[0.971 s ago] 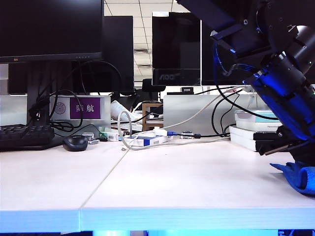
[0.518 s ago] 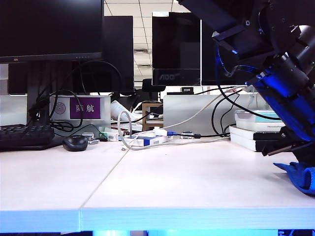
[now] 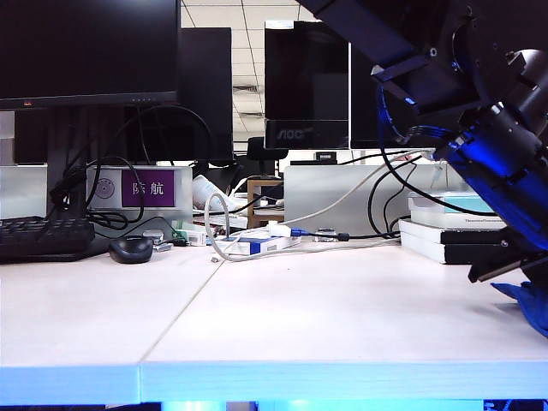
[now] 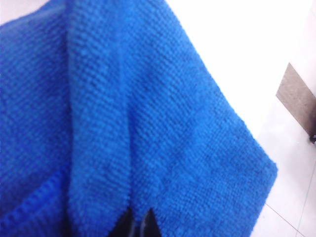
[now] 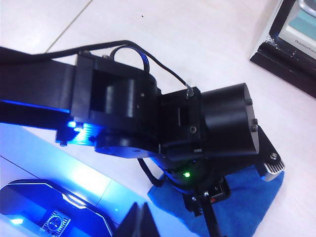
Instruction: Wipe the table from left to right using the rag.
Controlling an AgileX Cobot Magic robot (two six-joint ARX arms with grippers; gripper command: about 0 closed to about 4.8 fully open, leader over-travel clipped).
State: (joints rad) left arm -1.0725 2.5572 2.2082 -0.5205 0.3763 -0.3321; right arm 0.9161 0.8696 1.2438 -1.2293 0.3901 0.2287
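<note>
The blue rag (image 4: 123, 123) fills the left wrist view, and the dark tips of my left gripper (image 4: 140, 224) are shut on its fold. In the exterior view the left arm (image 3: 497, 145) has reached across to the far right of the white table (image 3: 300, 300). Only a corner of the rag (image 3: 535, 304) shows there, at the frame's edge. The right wrist view looks down on the left arm's wrist (image 5: 217, 123) over the rag (image 5: 252, 195) near the table's front edge. My right gripper (image 5: 143, 222) hovers above, shut and empty.
A black mouse (image 3: 131, 249) and keyboard (image 3: 43, 235) lie at the back left. Cables and a small white-and-blue box sit at the back middle. Stacked boxes (image 3: 445, 235) stand at the back right, close to the left arm. Monitors line the rear.
The left gripper has dragged the rag further right along the table. Most of the rag has slid past the right edge of the exterior view.
</note>
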